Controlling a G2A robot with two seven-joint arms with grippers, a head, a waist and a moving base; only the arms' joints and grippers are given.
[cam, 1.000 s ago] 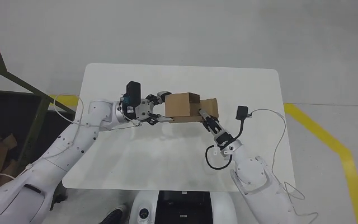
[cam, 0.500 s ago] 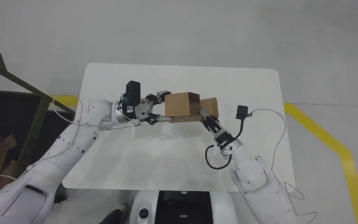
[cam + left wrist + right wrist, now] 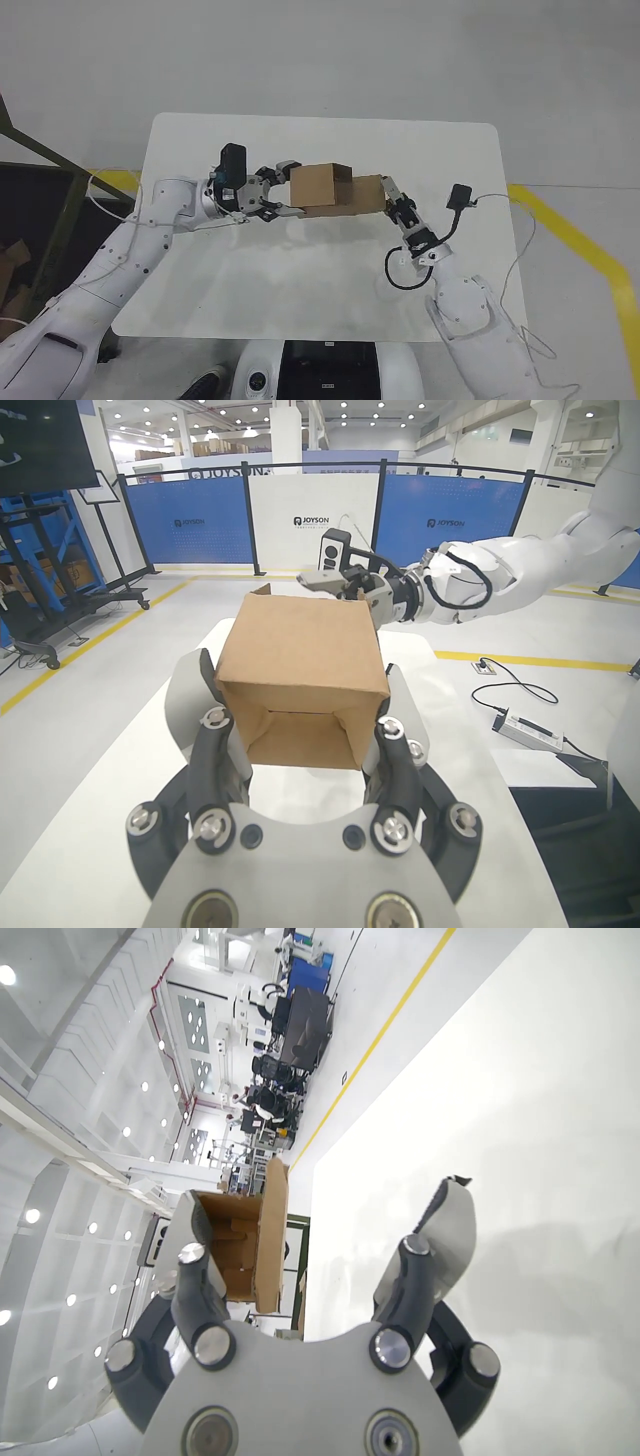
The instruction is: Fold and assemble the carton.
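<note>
- Two-armed flap-closing step, by the look of it: already squared into a tube, both ends not yet shut.
- Pinching carton [image 3: 300,650] across its side walls with left gripper [image 3: 299,695], at the near open end.
- Held over the middle of the table [image 3: 300,290], seemingly lifted clear of it.
- Spread wide at the far end with right gripper [image 3: 320,1213], one finger [image 3: 192,1223] right at the opening beside an upstanding flap [image 3: 274,1228]; cannot tell whether touching.
- Next, most likely: push the far flaps inward with right gripper, keeping the left clamp firm so as not to skew or crush the tube.
</note>
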